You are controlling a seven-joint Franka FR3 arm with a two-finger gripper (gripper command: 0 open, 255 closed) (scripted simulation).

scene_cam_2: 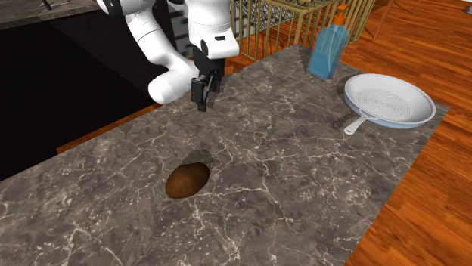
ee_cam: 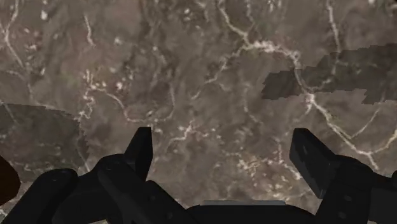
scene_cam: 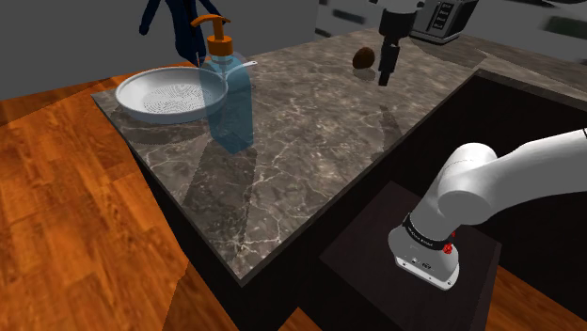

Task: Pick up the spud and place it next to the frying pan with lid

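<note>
A brown potato (scene_cam: 363, 58) (scene_cam_2: 187, 180) lies on the dark marble counter (scene_cam: 310, 141). My black gripper (scene_cam: 386, 77) (scene_cam_2: 203, 97) hangs just above the counter, a short way to the shoulder view's right of the potato and not touching it. In the wrist view its fingers (ee_cam: 141, 149) stand wide apart over bare marble, with nothing between them; the gripper (ee_cam: 222, 156) is open. The pale frying pan (scene_cam: 174, 94) (scene_cam_2: 388, 100) rests at the far end of the counter, well away from the potato.
A blue soap dispenser (scene_cam: 229, 89) (scene_cam_2: 330, 49) with an orange pump stands beside the pan. A gold wire rack (scene_cam_2: 291, 23) stands behind the counter. A dark appliance (scene_cam: 444, 19) sits beyond the gripper. The counter drops off to a wooden floor (scene_cam: 56, 216).
</note>
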